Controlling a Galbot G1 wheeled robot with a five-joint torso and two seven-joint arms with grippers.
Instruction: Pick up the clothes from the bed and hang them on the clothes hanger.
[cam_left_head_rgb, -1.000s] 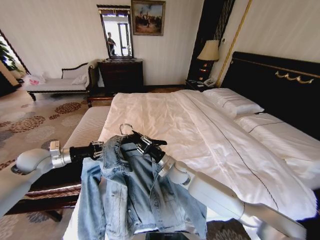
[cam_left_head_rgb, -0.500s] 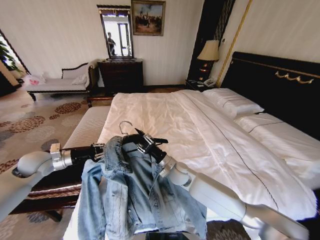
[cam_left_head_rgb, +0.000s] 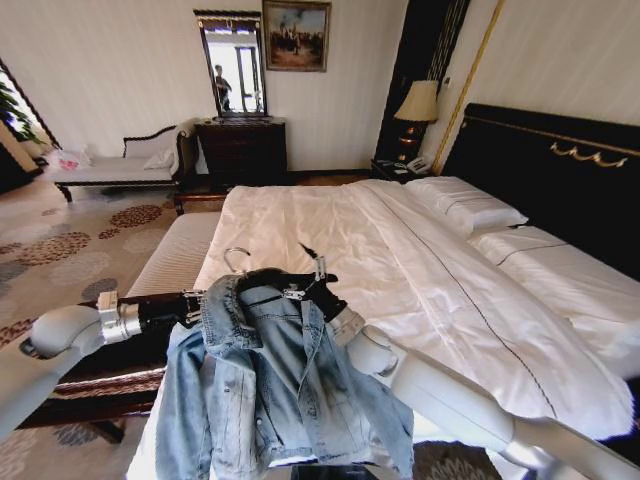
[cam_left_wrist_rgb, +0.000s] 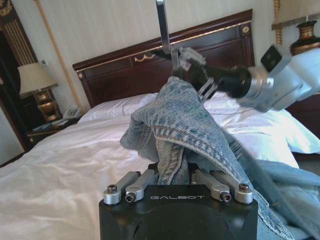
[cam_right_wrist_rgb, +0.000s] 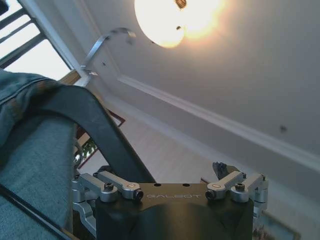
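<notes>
Head view: faded-blue denim jacket (cam_left_head_rgb: 270, 385) hung between both grippers.
Left gripper (cam_left_wrist_rgb: 172, 175): clamped on denim.
Right gripper (cam_left_head_rgb: 308, 282): open beside thin black triangular hanger (cam_right_wrist_rgb: 95, 125).
Risk: shoulder could slip off if hanger tilted.

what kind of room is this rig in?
Looks like a hotel-style bedroom, probably. Cues: a large bed with white sheets, pillows and a tall black gold-trimmed headboard, a bedside lamp, and a patterned carpet with a chaise lounge along the far wall.
</notes>
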